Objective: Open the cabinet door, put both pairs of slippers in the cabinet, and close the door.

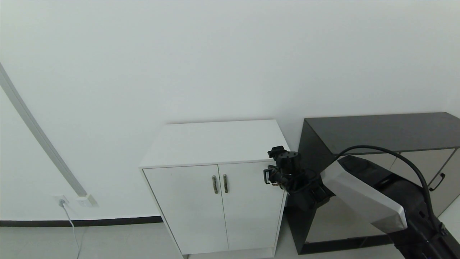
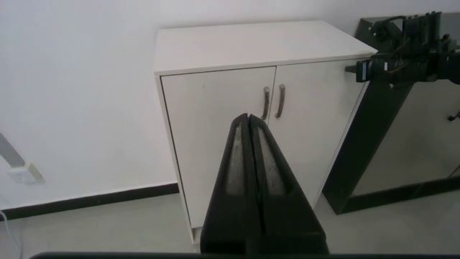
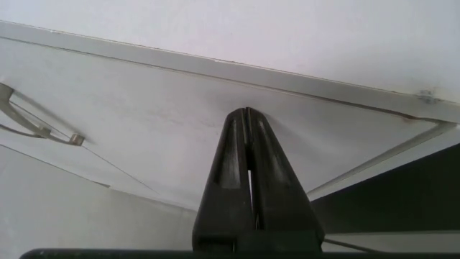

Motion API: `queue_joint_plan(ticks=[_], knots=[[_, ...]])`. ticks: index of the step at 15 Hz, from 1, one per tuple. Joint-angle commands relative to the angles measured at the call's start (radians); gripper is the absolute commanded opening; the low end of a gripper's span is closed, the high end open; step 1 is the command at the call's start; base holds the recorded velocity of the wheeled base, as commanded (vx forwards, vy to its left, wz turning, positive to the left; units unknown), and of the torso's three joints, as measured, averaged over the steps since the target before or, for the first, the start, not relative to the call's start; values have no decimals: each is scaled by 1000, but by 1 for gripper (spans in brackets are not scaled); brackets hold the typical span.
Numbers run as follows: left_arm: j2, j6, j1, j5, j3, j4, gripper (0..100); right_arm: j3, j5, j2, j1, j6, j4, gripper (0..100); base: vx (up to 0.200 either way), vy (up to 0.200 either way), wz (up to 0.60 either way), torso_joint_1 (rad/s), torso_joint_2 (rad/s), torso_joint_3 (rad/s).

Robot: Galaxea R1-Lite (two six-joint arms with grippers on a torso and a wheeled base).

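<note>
Currently your right gripper (image 3: 248, 115) has its fingers (image 3: 231, 165) pressed together, with the tips close up to the upper outer corner of the right door (image 1: 251, 205) of the white cabinet (image 1: 212, 142). I cannot tell whether they touch it. Both doors are shut. The right handle (image 1: 225, 183) sits well to the side of those fingers, at the centre seam, just beside the left handle (image 1: 215, 184). Your left gripper (image 2: 248, 119) is likewise closed, and the cabinet stands straight ahead of its fingertips, well apart. I judge the door to be a light, stiff panel hinged at its outer edge. The slim metal bar is probably smooth, so spread the fingers, pinch across its middle and pull along the door's arc.
</note>
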Motion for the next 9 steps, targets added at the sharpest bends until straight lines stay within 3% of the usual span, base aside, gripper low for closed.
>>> queue_joint_plan(ticks=[1,4,9], knots=[[0,-1,0,0,0,0,0,-5,0,2,0,0,-2,0,0,0,0,0,0,0],[1,-1,0,0,0,0,0,6,-3,1,0,0,-5,0,0,0,0,0,0,0],[1,-1,0,0,0,0,0,199,-12,-105,5,0,-92,0,0,0,0,0,0,0]])
